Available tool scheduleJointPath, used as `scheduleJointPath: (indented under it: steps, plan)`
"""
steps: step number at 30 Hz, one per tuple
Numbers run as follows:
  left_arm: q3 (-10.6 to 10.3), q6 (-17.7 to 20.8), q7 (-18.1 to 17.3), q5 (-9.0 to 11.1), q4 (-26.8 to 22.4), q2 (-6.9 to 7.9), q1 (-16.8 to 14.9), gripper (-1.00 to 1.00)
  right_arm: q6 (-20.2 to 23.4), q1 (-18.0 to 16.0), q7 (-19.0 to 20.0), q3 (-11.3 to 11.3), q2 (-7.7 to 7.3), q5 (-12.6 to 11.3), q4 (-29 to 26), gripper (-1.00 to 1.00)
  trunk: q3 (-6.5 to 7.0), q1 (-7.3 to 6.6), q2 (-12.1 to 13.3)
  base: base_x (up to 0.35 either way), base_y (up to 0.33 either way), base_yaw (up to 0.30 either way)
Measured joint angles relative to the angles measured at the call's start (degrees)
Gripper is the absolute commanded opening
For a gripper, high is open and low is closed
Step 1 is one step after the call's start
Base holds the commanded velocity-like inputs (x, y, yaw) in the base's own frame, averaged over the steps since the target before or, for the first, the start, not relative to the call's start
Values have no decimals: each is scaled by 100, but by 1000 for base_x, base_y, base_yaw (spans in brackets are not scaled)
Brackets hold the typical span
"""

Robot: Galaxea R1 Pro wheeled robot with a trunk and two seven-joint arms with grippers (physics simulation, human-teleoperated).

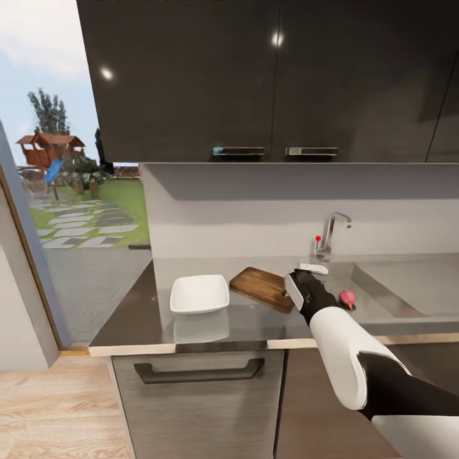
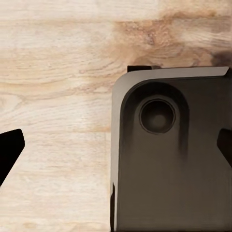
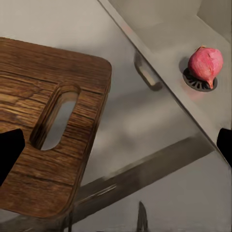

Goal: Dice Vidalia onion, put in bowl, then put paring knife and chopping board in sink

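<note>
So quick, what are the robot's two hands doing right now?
Left hand: cannot tell if it is open or shut; its camera looks at the wood floor.
Right hand: open and empty, over the counter beside the board.

One white bowl [image 1: 199,294], one chopping board [image 1: 262,287], one pink onion [image 3: 205,64] in the one sink [image 1: 408,287], one tap [image 1: 331,234]. Possibly one knife tip [image 3: 141,220], too cropped to tell.

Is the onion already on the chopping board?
No. In the right wrist view the onion sits on the sink drain, apart from the chopping board.
</note>
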Motion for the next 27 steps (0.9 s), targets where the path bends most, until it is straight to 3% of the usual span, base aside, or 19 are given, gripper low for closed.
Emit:
scheduleJointPath:
  steps: [24, 27]
  plan:
    - [-7, 0, 8, 1, 12, 7, 0, 100, -26, 0, 16, -21, -39, 9, 232, 100, 266, -527, 963, 0, 0, 0]
    - [-8, 0, 8, 1, 12, 6, 0, 100, -25, 0, 18, -20, -102, 7, 233, 100, 293, -593, 1084, 0, 0, 0]
